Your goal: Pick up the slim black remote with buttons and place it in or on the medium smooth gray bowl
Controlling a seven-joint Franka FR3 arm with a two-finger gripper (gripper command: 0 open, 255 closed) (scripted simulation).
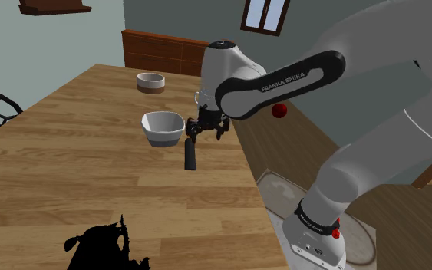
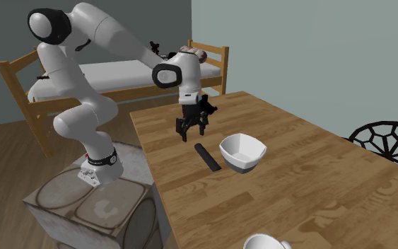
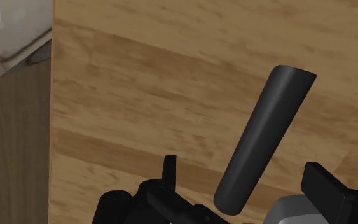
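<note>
The slim black remote (image 1: 190, 156) lies flat on the wooden table (image 1: 76, 176), close beside a squarish grey-white bowl (image 1: 163, 126). My gripper (image 1: 206, 133) hangs open a little above the table, over the remote's end that points toward the arm. In the second exterior view the remote (image 2: 207, 156) rests just left of the bowl (image 2: 242, 152), and the gripper (image 2: 191, 131) hovers behind it. In the wrist view the remote (image 3: 264, 140) runs out from between the spread fingers (image 3: 327, 184), untouched by them; a pale edge of the bowl (image 3: 290, 210) shows by one finger.
A second, round bowl (image 1: 151, 82) stands farther back on the table. A red ball (image 1: 279, 110) sits past the table's edge by the arm. A black shape (image 1: 103, 245) stands at the near edge. A wire chair (image 2: 388, 145) and a bed (image 2: 119, 78) flank the table.
</note>
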